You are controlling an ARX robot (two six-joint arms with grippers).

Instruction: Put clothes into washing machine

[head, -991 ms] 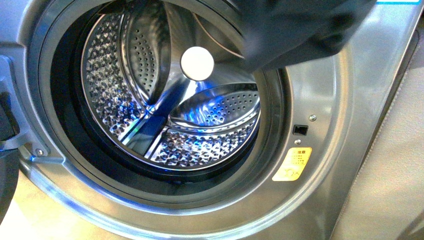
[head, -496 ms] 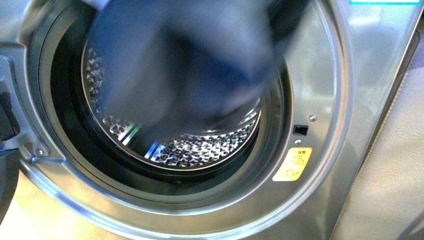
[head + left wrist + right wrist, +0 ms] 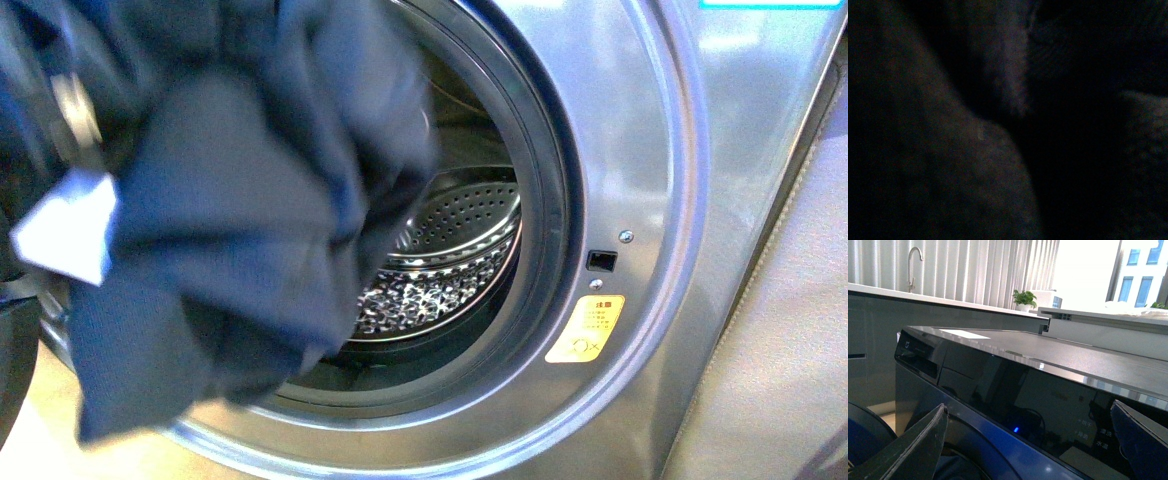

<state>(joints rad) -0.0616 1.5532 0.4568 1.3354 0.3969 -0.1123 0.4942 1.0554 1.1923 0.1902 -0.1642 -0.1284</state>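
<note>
The clothes [image 3: 230, 200], a big dark navy garment, hang across the left half of the washing machine's [image 3: 640, 150] round mouth, reaching down past its lower rim. To their right the shiny perforated drum [image 3: 450, 260] shows. The left wrist view is dark, and my left gripper, shut on the clothes, partly shows at the left of the front view. In the right wrist view my right gripper [image 3: 1030, 450] stands open with nothing between its fingers [image 3: 923, 450], in front of the washing machine's dark control panel [image 3: 1048, 390].
A yellow sticker [image 3: 584, 328] and a small latch hole [image 3: 600, 260] sit right of the mouth. Pale floor [image 3: 40, 440] lies below. Behind the machine run a counter with a tap [image 3: 915, 260] and a potted plant [image 3: 1024, 299].
The clothes swung from the upper right down and to the left across the mouth. They now cover its left half, and the white part of my left gripper has come into view.
</note>
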